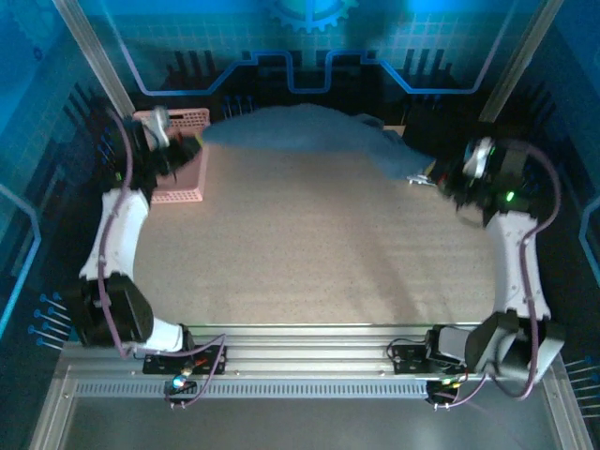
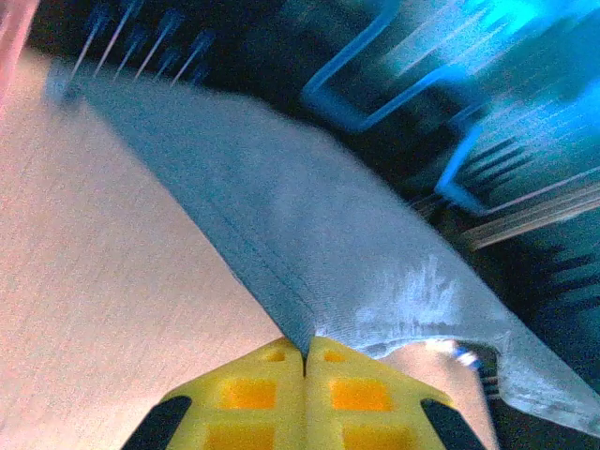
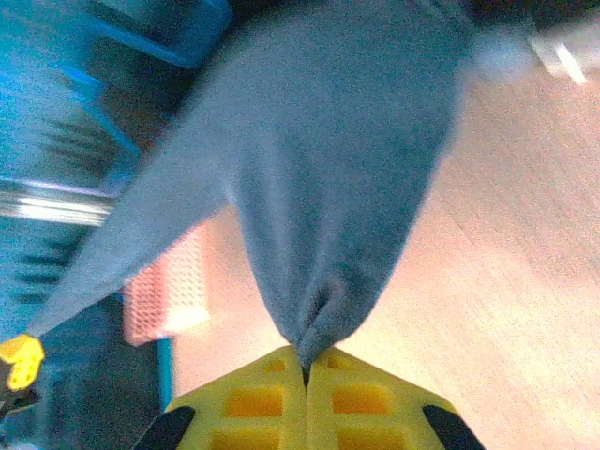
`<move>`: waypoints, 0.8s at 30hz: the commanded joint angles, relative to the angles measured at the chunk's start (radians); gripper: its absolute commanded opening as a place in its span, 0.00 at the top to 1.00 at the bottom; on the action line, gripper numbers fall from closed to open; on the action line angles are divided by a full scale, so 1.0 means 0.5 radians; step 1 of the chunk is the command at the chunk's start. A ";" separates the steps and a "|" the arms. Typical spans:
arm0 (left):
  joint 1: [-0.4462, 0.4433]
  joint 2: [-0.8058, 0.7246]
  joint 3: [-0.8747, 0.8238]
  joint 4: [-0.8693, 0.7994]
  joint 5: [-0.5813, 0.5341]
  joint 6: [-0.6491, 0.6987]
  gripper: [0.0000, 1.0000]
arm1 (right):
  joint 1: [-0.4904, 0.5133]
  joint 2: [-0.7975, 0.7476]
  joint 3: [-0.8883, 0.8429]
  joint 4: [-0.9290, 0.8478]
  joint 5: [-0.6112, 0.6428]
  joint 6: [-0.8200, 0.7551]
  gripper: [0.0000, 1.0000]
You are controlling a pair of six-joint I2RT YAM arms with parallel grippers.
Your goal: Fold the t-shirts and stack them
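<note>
1. Two hazards lie at the far left. The pink basket (image 1: 178, 178) stands at the far left corner of the table (image 1: 300, 262), and in the top view the left gripper (image 2: 305, 354) hangs just over or beside its rim. A low sweep of that arm could knock the basket or catch cloth on its lattice.

2. The left gripper's yellow fingers are pressed together and pinch only the thin edge of the t-shirt (image 1: 309, 131). So shallow a bite looks easy to lose. A sharp tug from the other arm could draw the hem out, and that side would drop in a heap.

3. The t-shirt is stretched between the two grippers along the far side of the table and appears to be lifted rather than lying flat. If the arms lower it unevenly, or too far back, part of it may land over the far edge or crumple. Those creases would carry into the fold.

4. The right gripper (image 3: 305, 367), near the far right of the table, is likewise pressed together, pinching a bunched pucker of the cloth. Several layers seem to be caught there, so that corner may come down twisted. Pulling the arms too far apart could also drag the bunch free.
</note>
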 commanded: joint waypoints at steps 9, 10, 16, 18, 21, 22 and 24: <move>0.002 -0.651 -1.171 -0.474 -0.684 -0.223 0.57 | -0.190 -0.845 -1.044 -0.768 0.510 0.090 0.45; -0.002 -0.661 -1.189 -0.571 -0.794 -0.251 0.37 | -0.197 -0.855 -1.066 -0.784 0.448 0.086 0.29; -0.002 -0.794 -0.974 -0.898 -1.164 -0.268 0.01 | -0.198 -0.956 -0.810 -1.049 0.602 0.070 0.06; -0.001 -0.774 -0.821 -1.002 -1.262 -0.315 0.01 | -0.198 -0.927 -0.653 -1.079 0.618 0.047 0.04; -0.002 -0.736 -0.645 -1.051 -1.208 -0.369 0.01 | -0.192 -0.754 -0.408 -1.159 0.643 -0.040 0.03; -0.002 -0.721 -0.612 -1.054 -1.172 -0.390 0.01 | -0.188 -0.692 -0.341 -1.163 0.645 -0.080 0.01; -0.005 -0.681 -0.602 -0.979 -1.056 -0.412 0.01 | -0.183 -0.564 -0.246 -1.169 0.672 -0.168 0.01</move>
